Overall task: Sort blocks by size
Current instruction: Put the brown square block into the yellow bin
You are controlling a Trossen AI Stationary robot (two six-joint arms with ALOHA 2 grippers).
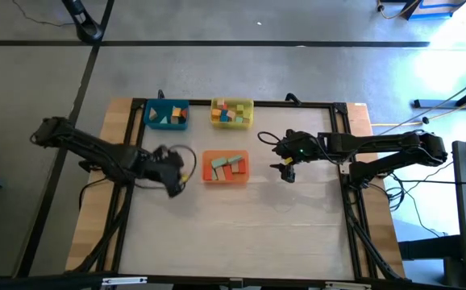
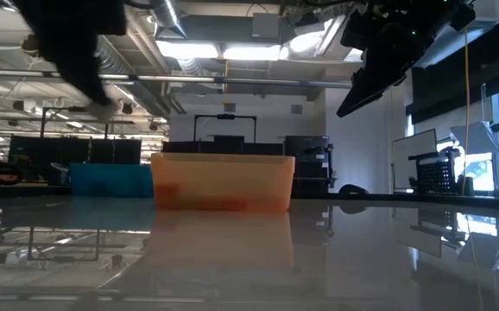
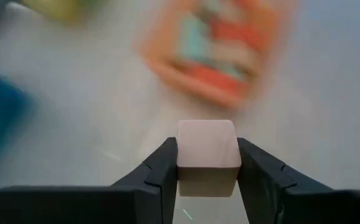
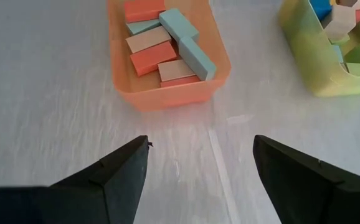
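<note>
My left gripper (image 3: pixel 208 163) is shut on a pale natural-wood block (image 3: pixel 208 152), held above the table just left of the orange tray (image 1: pixel 226 167). That tray holds several long red, teal and wood blocks (image 4: pixel 164 43). The blue tray (image 1: pixel 167 114) and the yellow tray (image 1: pixel 232 113) at the far side hold smaller mixed blocks. My right gripper (image 4: pixel 198 171) stands open above the table to the right of the orange tray, nothing between its fingers. My left gripper pinches the wood block by two opposite side faces (image 3: pixel 181 163) between its two fingers. The fingers slant down from the table's left side. The block is lifted clear of the table, its top face showing between the fingers.
The three trays stand together in the table's far middle: blue at far left, yellow (image 4: pixel 329 56) at far right, orange nearer. Bare table lies in front of the orange tray (image 4: pixel 167 81) and toward the near edge. A black frame (image 1: pixel 241 105) borders the work area.
</note>
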